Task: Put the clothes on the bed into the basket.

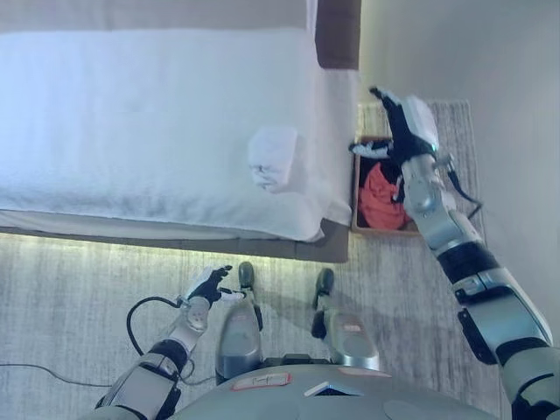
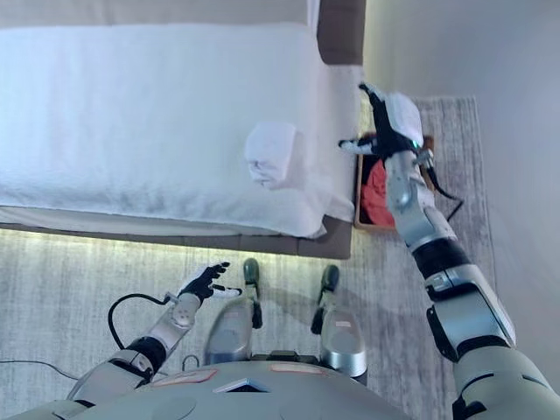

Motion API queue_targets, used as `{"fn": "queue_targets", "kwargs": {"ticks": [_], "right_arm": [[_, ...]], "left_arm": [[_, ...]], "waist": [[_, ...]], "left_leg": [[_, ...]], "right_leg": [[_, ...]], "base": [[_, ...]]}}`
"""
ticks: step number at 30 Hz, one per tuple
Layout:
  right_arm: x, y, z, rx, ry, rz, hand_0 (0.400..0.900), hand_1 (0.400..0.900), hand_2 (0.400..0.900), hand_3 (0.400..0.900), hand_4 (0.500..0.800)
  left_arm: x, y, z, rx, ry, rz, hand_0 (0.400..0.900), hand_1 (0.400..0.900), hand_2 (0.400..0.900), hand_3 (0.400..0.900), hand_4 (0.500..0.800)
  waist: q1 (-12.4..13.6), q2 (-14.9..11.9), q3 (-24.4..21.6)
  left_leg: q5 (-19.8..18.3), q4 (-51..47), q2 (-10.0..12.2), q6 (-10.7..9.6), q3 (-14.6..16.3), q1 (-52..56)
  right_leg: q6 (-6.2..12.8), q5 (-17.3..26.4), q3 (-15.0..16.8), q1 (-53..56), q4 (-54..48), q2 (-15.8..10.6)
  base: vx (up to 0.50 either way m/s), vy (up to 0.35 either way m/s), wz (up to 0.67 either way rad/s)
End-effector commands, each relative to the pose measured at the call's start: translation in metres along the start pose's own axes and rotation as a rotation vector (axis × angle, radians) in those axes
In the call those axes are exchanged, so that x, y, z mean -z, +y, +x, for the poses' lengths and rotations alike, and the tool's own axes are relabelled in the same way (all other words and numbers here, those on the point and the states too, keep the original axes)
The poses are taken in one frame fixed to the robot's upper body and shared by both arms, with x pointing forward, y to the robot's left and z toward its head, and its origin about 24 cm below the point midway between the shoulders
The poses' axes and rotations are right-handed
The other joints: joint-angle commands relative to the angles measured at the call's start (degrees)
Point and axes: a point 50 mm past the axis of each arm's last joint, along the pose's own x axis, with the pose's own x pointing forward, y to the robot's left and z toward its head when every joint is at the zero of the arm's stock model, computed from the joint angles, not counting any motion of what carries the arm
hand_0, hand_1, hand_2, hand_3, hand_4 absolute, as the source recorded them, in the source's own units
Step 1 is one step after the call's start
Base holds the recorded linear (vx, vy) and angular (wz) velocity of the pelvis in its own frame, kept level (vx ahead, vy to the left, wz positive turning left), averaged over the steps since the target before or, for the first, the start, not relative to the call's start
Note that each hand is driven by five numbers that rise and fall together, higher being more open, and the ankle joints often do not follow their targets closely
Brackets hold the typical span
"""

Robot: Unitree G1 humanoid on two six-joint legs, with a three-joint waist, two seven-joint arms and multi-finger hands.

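Observation:
A folded white cloth lies on the white bed near its right edge. A brown basket stands on the floor to the right of the bed, with a red garment inside. My right hand is open with spread fingers and hovers above the basket, holding nothing. My left hand is open and low over the floor in front of the bed, empty.
A grey rug covers the floor in front of the bed. The bed's brown frame runs along its right end. A pale wall rises to the right of the basket.

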Motion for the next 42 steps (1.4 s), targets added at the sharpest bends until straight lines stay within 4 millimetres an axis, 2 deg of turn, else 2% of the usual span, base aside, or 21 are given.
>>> {"fn": "queue_targets", "kwargs": {"ticks": [1,2,5,6,7,11,18,24,29,34,37,42], "right_arm": [[-0.058,-0.036,0.028,0.182,-0.212,-0.030,0.900,0.900,0.900,0.900,0.800],[-0.063,-0.041,0.032,0.198,-0.226,-0.044,0.900,0.900,0.900,0.900,0.800],[-0.064,-0.041,0.033,0.198,-0.228,-0.044,0.900,0.900,0.900,0.900,0.800],[-0.082,-0.054,0.045,0.240,-0.260,-0.067,0.900,0.900,0.900,0.900,0.800],[-0.089,-0.062,0.051,0.256,-0.268,-0.085,0.900,0.900,0.900,0.900,0.800],[-0.103,-0.078,0.065,0.291,-0.265,-0.094,0.900,0.900,0.900,0.900,0.800],[-0.125,-0.083,0.079,0.270,-0.272,-0.110,0.900,0.900,0.900,0.900,0.800],[-0.143,-0.076,0.093,0.187,-0.233,-0.134,0.900,0.900,0.900,0.900,0.800],[-0.146,-0.054,0.097,0.061,-0.169,-0.126,0.900,0.900,0.900,0.900,0.800],[-0.132,-0.030,0.096,-0.072,-0.092,-0.149,0.900,0.900,0.900,0.900,0.800],[-0.120,-0.025,0.095,-0.107,-0.035,-0.143,0.900,0.900,0.900,0.900,0.800],[-0.115,-0.024,0.095,-0.118,0.005,-0.112,0.900,0.900,0.900,0.900,0.800]], "left_arm": [[0.010,0.035,0.003,-0.139,0.054,0.045,0.900,0.900,0.900,0.900,0.800],[0.007,0.040,0.005,-0.160,0.049,0.039,0.900,0.900,0.900,0.900,0.800],[0.007,0.041,0.005,-0.161,0.048,0.038,0.900,0.900,0.900,0.900,0.800],[-0.001,0.050,0.009,-0.205,0.047,0.025,0.900,0.900,0.900,0.900,0.800],[-0.010,0.057,0.011,-0.234,0.023,0.015,0.900,0.900,0.900,0.900,0.800],[-0.016,0.064,0.012,-0.272,0.008,-0.027,0.900,0.900,0.900,0.900,0.800],[-0.020,0.073,0.014,-0.302,0.007,-0.040,0.900,0.900,0.900,0.900,0.800],[-0.019,0.088,0.015,-0.343,0.036,-0.057,0.900,0.900,0.900,0.900,0.800],[-0.016,0.099,0.014,-0.371,0.071,-0.096,0.900,0.900,0.900,0.900,0.800],[-0.017,0.098,0.015,-0.354,0.070,-0.078,0.900,0.900,0.900,0.900,0.800],[-0.017,0.098,0.015,-0.347,0.070,-0.065,0.900,0.900,0.900,0.900,0.800],[-0.019,0.102,0.015,-0.354,0.068,-0.057,0.900,0.900,0.900,0.900,0.800]], "waist": [[0.76,-1.70,-0.36],[0.87,-1.98,-0.01],[0.92,-2.01,-0.01],[1.12,-2.92,1.80],[1.11,-3.36,2.91],[1.59,-4.27,4.84],[2.46,-5.66,7.74],[3.02,-7.09,9.59],[3.41,-8.78,10.77],[4.18,-9.41,11.32],[4.61,-9.30,11.27],[4.85,-9.24,11.38]], "left_leg": [[1.44,1.51,-2.23,0.40,0.81,-2.80],[1.49,1.37,-2.34,0.49,0.98,-3.18],[1.49,1.37,-2.34,0.50,1.09,-3.25],[1.35,2.40,-2.56,0.59,1.51,-5.41],[1.22,3.27,-2.84,0.62,1.20,-7.17],[1.24,4.63,-3.10,0.55,0.32,-10.21],[1.63,5.30,-3.41,0.36,-1.15,-14.29],[1.62,7.34,-3.58,0.16,-2.43,-18.39],[1.72,8.77,-3.41,-0.03,-3.89,-20.71],[2.14,8.01,-3.51,-0.05,-4.91,-20.56],[2.34,7.15,-3.70,0.00,-5.15,-19.93],[2.69,6.20,-3.79,0.01,-5.19,-19.02]], "right_leg": [[3.41,-0.65,1.90,-0.20,0.01,-5.04],[3.34,-0.31,2.49,-1.12,0.01,-5.08],[3.34,-0.27,2.60,-1.25,0.01,-5.08],[3.47,0.75,2.87,-3.26,0.04,-5.71],[3.67,1.44,3.01,-4.64,0.04,-5.81],[3.69,2.20,2.79,-6.93,0.24,-5.95],[3.94,3.15,2.12,-10.34,0.74,-6.03],[3.85,3.66,1.35,-13.21,1.54,-5.84],[3.63,3.78,0.85,-14.38,1.83,-5.15],[3.58,3.49,0.08,-13.89,1.63,-4.83],[3.55,3.38,-0.09,-13.39,1.38,-4.77],[3.65,3.44,-0.11,-12.85,1.15,-4.71]], "base": [[0.02,0.108,-0.29],[0.02,0.107,-0.29],[0.00,0.024,-0.05],[-0.01,0.072,-0.01],[-0.01,0.077,0.02],[-0.01,0.028,0.08],[-0.02,0.016,0.12],[-0.02,0.001,0.12],[-0.01,-0.023,0.08],[0.01,-0.027,0.11],[0.02,0.002,0.05],[0.00,0.000,0.00]]}}
